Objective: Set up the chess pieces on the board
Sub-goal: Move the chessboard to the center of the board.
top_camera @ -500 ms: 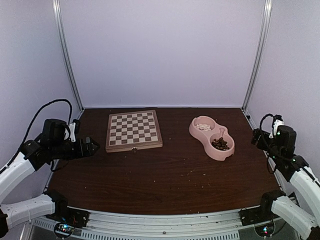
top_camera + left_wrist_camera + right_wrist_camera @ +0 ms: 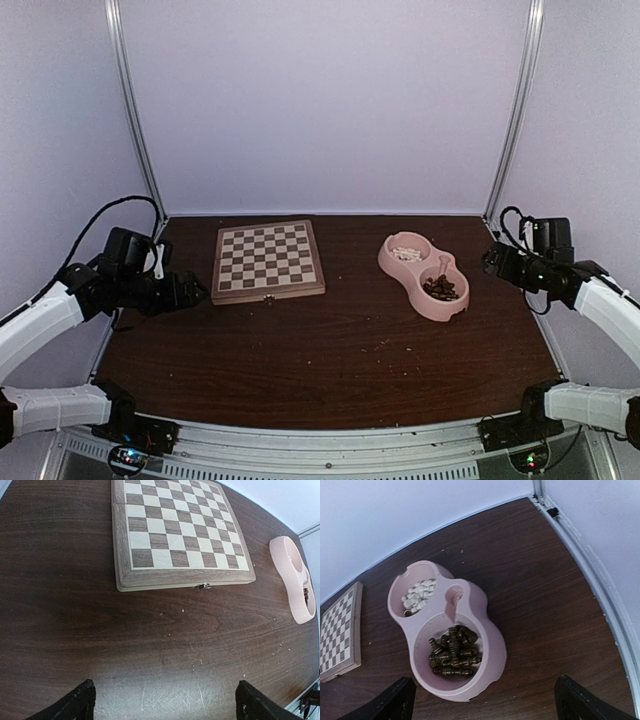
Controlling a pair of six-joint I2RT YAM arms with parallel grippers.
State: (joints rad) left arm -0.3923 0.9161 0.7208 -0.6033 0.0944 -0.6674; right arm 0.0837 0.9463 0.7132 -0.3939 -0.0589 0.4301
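The right wrist and top views both make out the dark chess pieces (image 2: 452, 651) heaped in one well of the pink double bowl (image 2: 485, 630) and the cream pieces (image 2: 418, 595) in the other. The left wrist and top views both show the small clasp (image 2: 203, 586) on the near frame of the board (image 2: 175, 530).

On the bench (image 2: 330, 350) the bowl sits to the right of the board, well apart from it. The left arm (image 2: 60, 310) is bent low just left of the board, and the left fingers (image 2: 80, 702) are spread wide and empty. The right arm (image 2: 600, 300) reaches in from far right of the board, beyond the bowl, and the right fingers (image 2: 395, 700) are also spread and hold nothing.
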